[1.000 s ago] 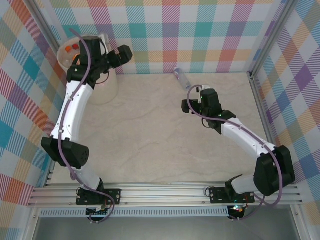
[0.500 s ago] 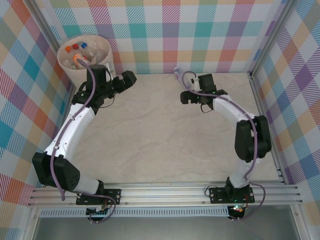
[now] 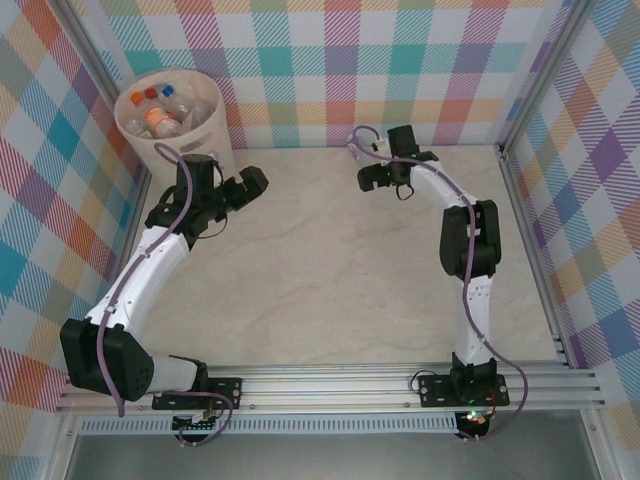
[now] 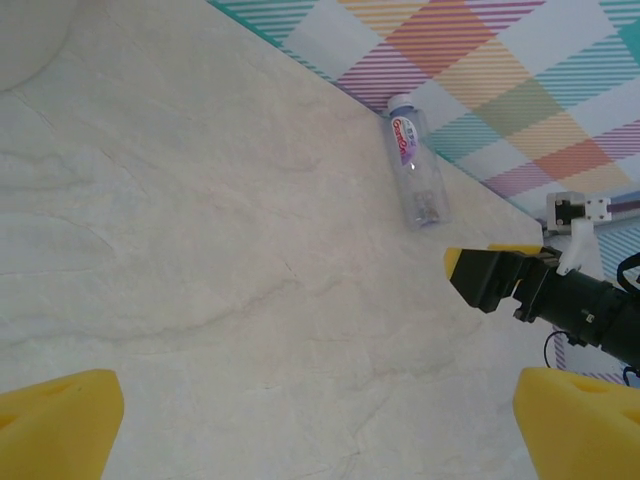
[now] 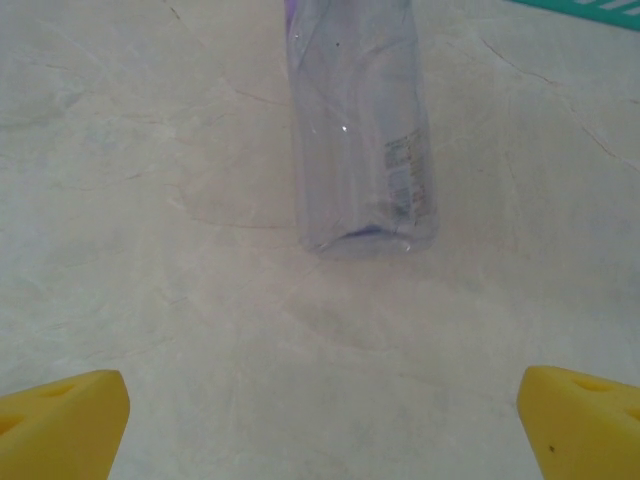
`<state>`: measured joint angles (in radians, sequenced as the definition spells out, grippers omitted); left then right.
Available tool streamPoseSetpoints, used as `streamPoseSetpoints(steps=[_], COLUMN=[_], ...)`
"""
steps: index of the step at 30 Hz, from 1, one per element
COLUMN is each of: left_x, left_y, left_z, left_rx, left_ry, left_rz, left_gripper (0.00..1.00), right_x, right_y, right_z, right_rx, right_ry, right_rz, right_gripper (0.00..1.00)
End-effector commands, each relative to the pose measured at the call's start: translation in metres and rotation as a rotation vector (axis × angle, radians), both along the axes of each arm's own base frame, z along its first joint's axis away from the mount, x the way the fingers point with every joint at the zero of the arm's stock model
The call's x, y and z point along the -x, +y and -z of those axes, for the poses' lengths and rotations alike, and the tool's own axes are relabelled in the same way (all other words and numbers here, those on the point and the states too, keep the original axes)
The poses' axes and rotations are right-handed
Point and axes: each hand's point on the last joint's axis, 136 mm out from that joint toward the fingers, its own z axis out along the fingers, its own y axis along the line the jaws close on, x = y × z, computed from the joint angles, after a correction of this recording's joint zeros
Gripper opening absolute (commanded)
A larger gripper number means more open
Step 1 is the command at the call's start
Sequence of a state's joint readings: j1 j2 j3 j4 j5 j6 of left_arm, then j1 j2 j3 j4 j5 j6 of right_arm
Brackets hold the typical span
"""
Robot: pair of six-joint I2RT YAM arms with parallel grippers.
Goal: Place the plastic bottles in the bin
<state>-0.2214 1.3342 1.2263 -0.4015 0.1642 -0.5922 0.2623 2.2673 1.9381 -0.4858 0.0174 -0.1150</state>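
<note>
1. In the top view, the lone bottle by the back wall is largely covered by the right arm's cable and wrist. Little more than a pale sliver can be made out.
2. In the right wrist view, the cap end of the lone bottle is cut off by the upper edge. Its clear body and round base are seen, but the small print on it cannot be read.
3. From the left wrist, the lone bottle is seen whole, lying on its side on the table. Its pale cap is pointed at the foot of the checked wall, close to it.
4. The bin is stood in the far left corner, its base hidden behind the left arm.
5. Several bottles are heaped inside the bin. Red and blue caps and an orange label can be picked out, but the number cannot be told.
6. The left gripper is held spread wide over bare table, just beside the bin, with nothing between its yellow pads.
7. The right gripper is likewise spread wide and nothing is gripped. The lone bottle's base lies ahead of its pads, apart from them.
</note>
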Motion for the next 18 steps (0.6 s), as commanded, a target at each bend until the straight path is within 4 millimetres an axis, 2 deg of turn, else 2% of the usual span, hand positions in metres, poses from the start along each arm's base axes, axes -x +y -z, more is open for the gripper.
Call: streamPoseSetpoints(steps=[1, 7, 11, 18], left_x=[-0.003, -0.006, -0.006, -0.011], left_y=[0.001, -0.002, 0.003, 0.006], left_z=[-0.004, -0.001, 0.005, 0.014], left_rx=[-0.006, -0.019, -0.044, -0.061], left_ry=[-0.029, -0.042, -0.033, -0.013], left_rz=[-0.025, 0.003, -0.012, -0.027], left_gripper=[1.0, 1.0, 1.0, 1.0], right_x=[-0.006, -0.031, -0.047, -0.065], right_y=[-0.004, 0.004, 0.013, 0.019], right_z=[0.014, 0.032, 0.041, 0.054], right_rx=[0.057, 0.058, 0.037, 0.03], right_ry=[0.031, 0.048, 0.048, 0.003], right_rz=[-0.029, -0.054, -0.09, -0.106], right_gripper=[1.0, 1.0, 1.0, 0.97])
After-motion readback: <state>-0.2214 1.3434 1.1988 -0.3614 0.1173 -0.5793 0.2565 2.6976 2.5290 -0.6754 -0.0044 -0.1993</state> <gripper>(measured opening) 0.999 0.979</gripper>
